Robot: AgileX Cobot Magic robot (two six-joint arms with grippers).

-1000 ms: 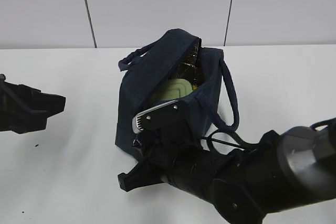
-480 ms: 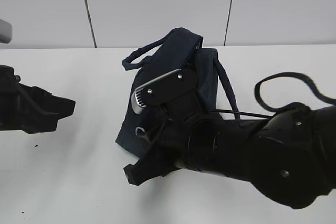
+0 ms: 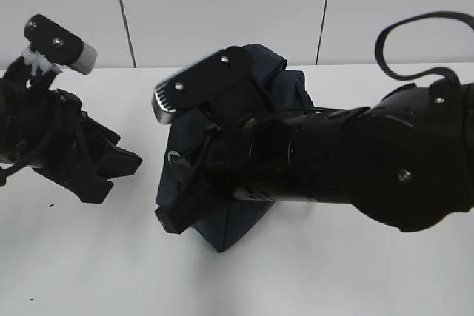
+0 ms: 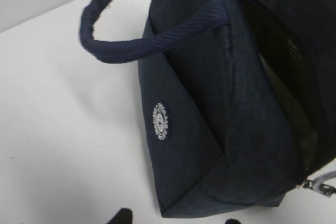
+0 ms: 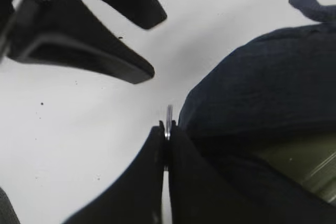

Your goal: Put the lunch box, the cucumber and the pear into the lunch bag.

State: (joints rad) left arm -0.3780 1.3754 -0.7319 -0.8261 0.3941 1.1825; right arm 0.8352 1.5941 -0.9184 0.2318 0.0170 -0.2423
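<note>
Right wrist view: the right hand (image 5: pixel 167 132) is seen with its fingers pressed together on the metal ring pull (image 5: pixel 169 120) of the zipper, at the edge of the lunch bag (image 5: pixel 262 87).
Lunch bag: dark navy, stood on the white counter (image 3: pixel 89 257); one looped handle (image 4: pixel 136 40) is seen on its side.
Lunch box: a pale green strip (image 5: pixel 302 163) is visible inside the bag opening; it cannot be identified with certainty.
Left hand: the left hand (image 3: pixel 111 172) is held beside the bag, to its left, not touching; its fingers are apart.
Cucumber, pear: not visible.
</note>
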